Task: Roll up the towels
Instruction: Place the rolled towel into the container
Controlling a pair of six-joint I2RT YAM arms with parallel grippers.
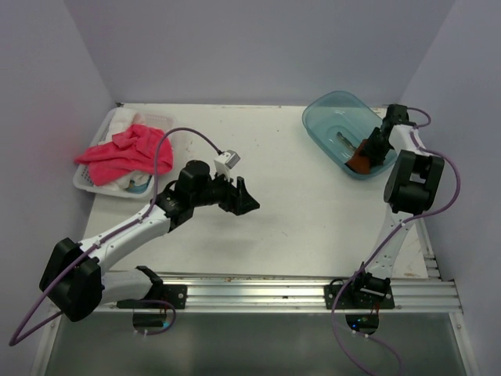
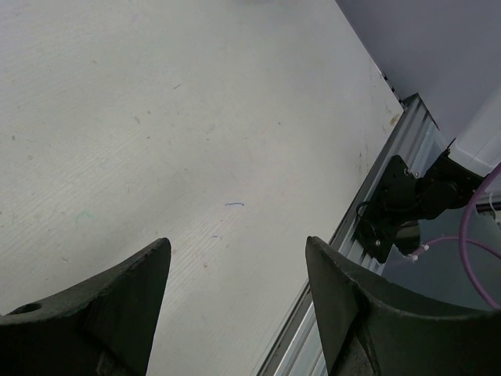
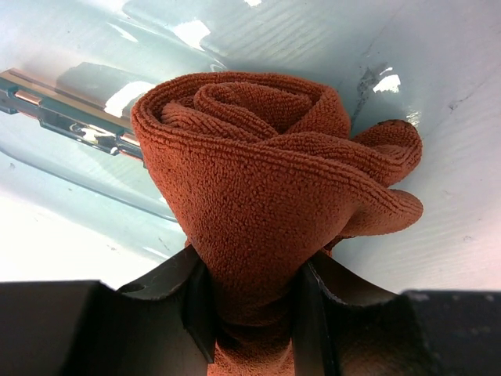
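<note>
The rust-brown towel (image 3: 266, 180) is rolled into a spiral. My right gripper (image 3: 249, 301) is shut on its lower end and holds it inside the blue tub (image 1: 333, 117) at the far right; the towel also shows in the top view (image 1: 361, 161) under my right gripper (image 1: 374, 145). The pink-red towel (image 1: 124, 150) lies crumpled over the white basket (image 1: 109, 129) at the far left. My left gripper (image 1: 244, 196) is open and empty over the bare table (image 2: 156, 117), right of the basket; its fingers (image 2: 344, 290) stand wide apart.
A metal clip or tool (image 3: 70, 117) lies in the tub behind the rolled towel. A white cloth with pale blue trim (image 1: 137, 184) sits in the basket under the pink towel. An aluminium rail (image 1: 297, 290) runs along the table's near edge. Purple walls enclose three sides.
</note>
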